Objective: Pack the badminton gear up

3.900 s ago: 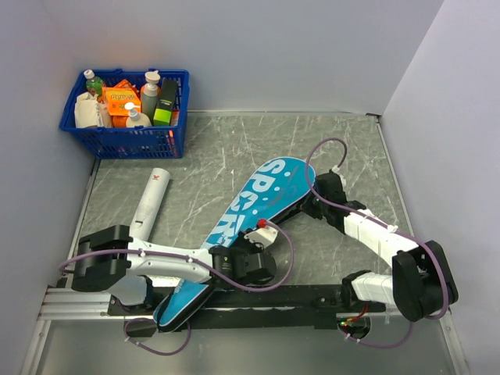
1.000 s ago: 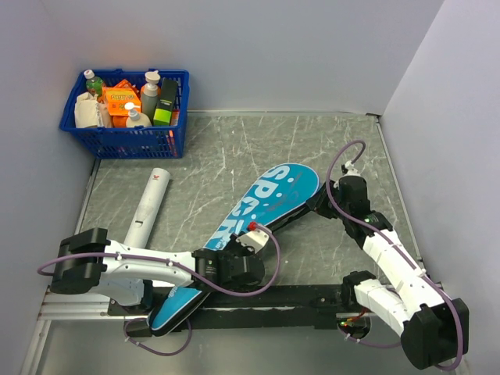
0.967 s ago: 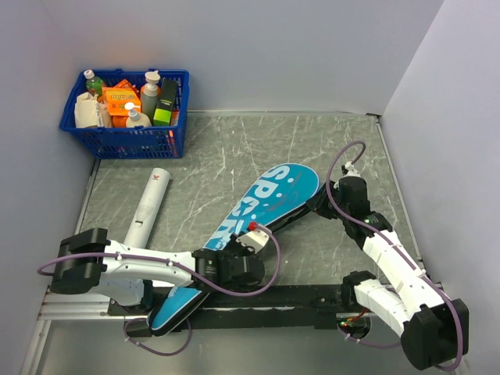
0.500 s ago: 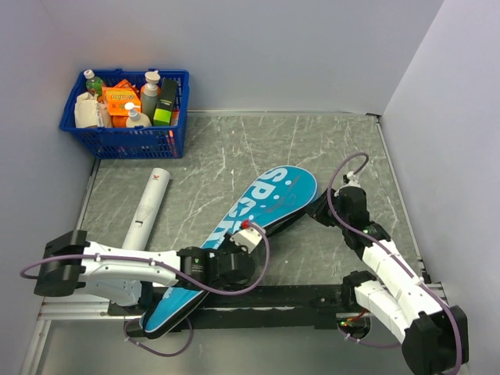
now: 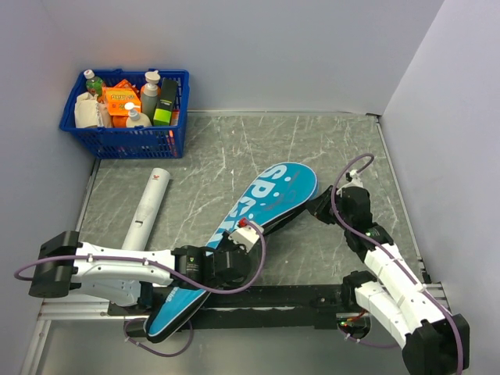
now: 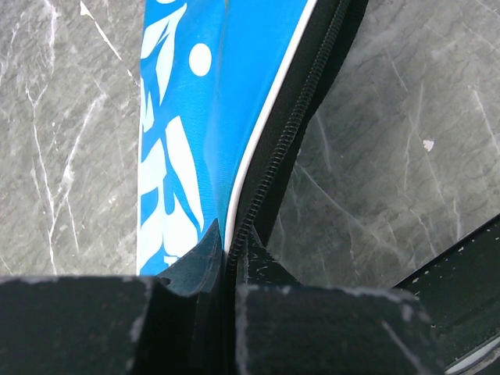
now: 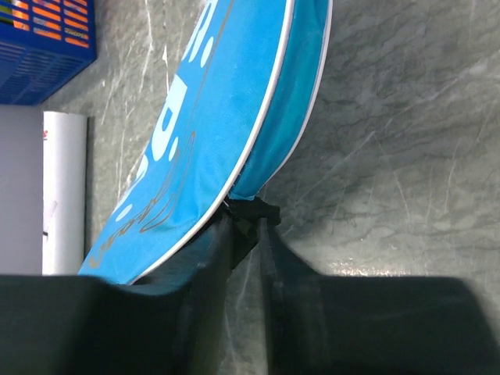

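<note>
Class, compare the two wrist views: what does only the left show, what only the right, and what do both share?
Left wrist only: black zipper teeth. Right wrist only: the white tube and a corner of the blue basket. Both: the teal cover, its edge pinched by the left gripper or right gripper, on the grey table.

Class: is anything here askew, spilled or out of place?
The teal cover lies diagonally, its narrow end jutting over the black rail at the table's near edge, left gripper and right gripper pinching its rim. The white tube lies loose nearby.
</note>
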Action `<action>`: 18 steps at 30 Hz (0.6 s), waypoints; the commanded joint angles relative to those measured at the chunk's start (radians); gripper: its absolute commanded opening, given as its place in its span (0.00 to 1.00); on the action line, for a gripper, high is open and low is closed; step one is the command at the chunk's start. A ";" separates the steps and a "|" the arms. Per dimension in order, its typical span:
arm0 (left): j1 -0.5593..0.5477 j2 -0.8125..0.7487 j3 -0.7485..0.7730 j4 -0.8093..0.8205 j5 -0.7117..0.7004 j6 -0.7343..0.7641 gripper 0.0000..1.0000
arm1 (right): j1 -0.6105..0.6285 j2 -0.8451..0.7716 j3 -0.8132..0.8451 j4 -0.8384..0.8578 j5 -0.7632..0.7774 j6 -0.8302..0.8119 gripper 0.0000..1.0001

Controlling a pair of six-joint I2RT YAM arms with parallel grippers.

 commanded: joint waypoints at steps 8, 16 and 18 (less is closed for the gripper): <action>-0.004 0.006 0.059 0.165 -0.037 0.014 0.01 | 0.018 0.036 0.052 -0.020 0.002 -0.008 0.02; -0.001 0.046 0.074 0.188 -0.041 0.017 0.01 | 0.052 0.044 0.032 -0.002 0.014 0.017 0.00; 0.006 0.059 0.080 0.196 -0.037 0.019 0.01 | 0.091 0.050 0.020 0.011 0.022 0.027 0.00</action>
